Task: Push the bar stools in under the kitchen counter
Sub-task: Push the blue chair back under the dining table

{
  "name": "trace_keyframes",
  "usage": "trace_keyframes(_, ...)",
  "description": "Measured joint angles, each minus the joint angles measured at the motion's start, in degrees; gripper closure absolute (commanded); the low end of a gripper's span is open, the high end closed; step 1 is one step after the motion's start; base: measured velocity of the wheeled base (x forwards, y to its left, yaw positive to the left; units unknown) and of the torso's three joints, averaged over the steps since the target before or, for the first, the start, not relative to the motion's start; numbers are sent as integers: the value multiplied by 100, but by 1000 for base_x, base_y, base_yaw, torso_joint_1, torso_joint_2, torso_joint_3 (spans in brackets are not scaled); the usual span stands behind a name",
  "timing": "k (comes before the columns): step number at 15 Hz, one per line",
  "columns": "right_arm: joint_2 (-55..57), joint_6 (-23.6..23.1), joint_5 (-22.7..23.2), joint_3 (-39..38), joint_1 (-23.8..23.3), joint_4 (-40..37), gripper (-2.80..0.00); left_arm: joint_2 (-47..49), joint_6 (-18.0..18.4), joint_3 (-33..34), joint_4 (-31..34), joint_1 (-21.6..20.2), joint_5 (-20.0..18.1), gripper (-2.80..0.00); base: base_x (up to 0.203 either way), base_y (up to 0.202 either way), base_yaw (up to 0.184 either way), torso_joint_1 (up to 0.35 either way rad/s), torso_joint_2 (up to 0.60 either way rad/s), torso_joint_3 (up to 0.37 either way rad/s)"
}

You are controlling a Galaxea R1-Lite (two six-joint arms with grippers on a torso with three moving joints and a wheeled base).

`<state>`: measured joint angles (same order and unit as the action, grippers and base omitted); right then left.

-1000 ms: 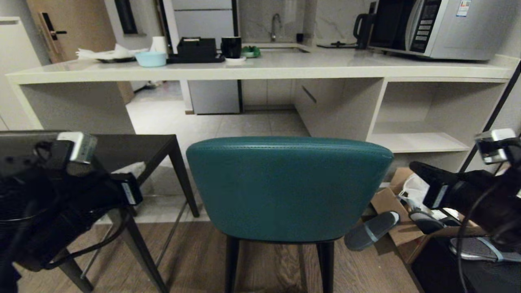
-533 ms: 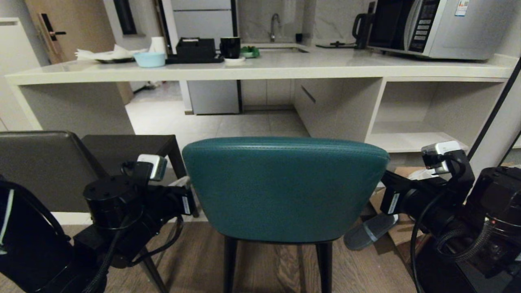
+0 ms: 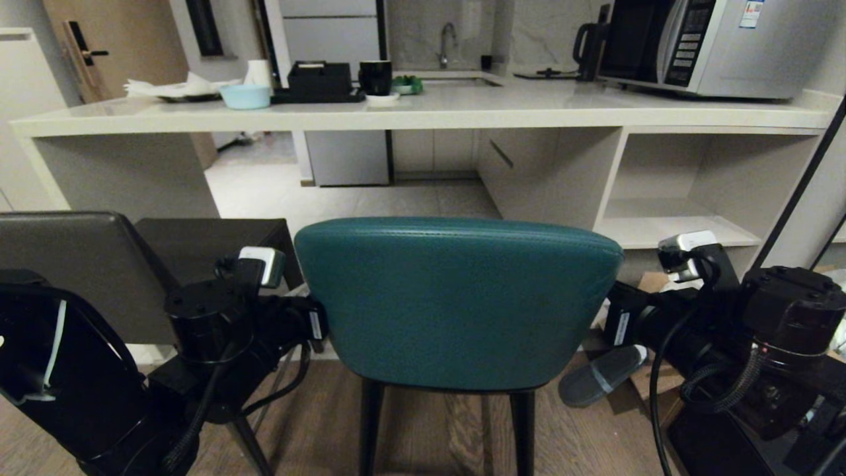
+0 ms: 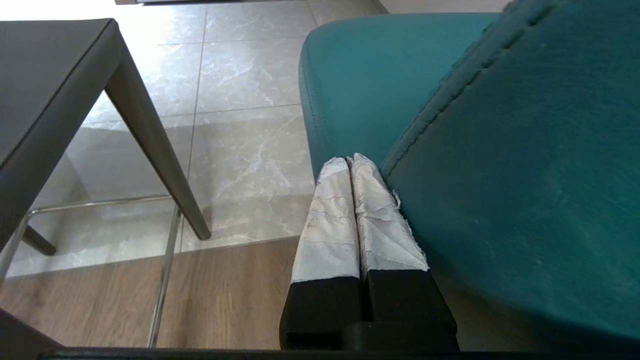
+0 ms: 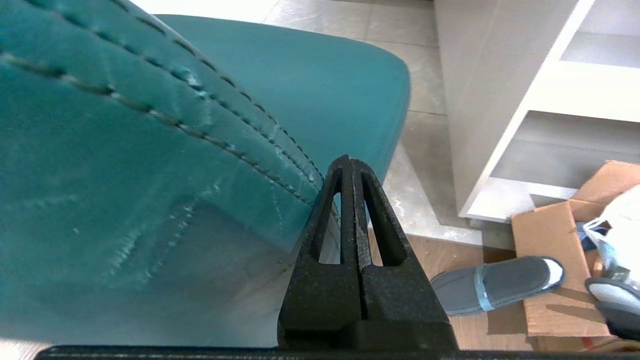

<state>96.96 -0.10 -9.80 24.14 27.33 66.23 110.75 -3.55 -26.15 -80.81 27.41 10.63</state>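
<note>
Teal stool (image 3: 456, 304): centre foreground, on wood floor (image 3: 317, 423), its curved back facing the robot; black legs below; seat reaches over the tile floor (image 3: 344, 198) toward the counter, not yet under it.
Grey stool (image 3: 73, 271): left of the teal stool, flat back toward the robot, dark seat pointing at the counter's left panel.
Counter (image 3: 423, 116): pale worktop across the far side; grey panel at its left end, open white shelves (image 3: 681, 225) under its right end, open gap between.
Left gripper (image 4: 352, 162): fingers pressed together, holding nothing; tips beside the left edge of the teal back, seemingly touching it.
Right gripper (image 5: 350, 162): fingers pressed together, holding nothing; tips at the right edge of the teal back.
On worktop: microwave (image 3: 707, 43) at the right end; blue bowl (image 3: 244, 96), black tray (image 3: 317, 82) and black mug (image 3: 375, 76) toward the left end.
On floor, right: grey slipper (image 3: 598, 380), cardboard (image 5: 555, 270).
</note>
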Motion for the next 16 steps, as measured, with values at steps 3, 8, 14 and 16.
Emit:
trace_keyframes(3, 190, 2, -20, 282, 0, -15, 0, 0, 5, 55, -17, 133, 163, 0, 0, 0, 0, 0, 0, 0)
trace_keyframes(8, 584, -5, -9, 687, -2, 11, 0, -48, -2, 262, -55, 183, 172, 0, 0, 0, 0, 0, 0, 0)
trace_keyframes(14, 1168, -231, 84, 1459, -248, 1, 0, 40, 1, 104, -11, 257, 277, 0, 0, 0, 0, 0, 0, 0)
trace_keyframes(16, 1315, -238, 173, 1637, -496, 30, 0, 102, 9, 14, -17, 280, 290, 0, 0, 0, 0, 0, 0, 0)
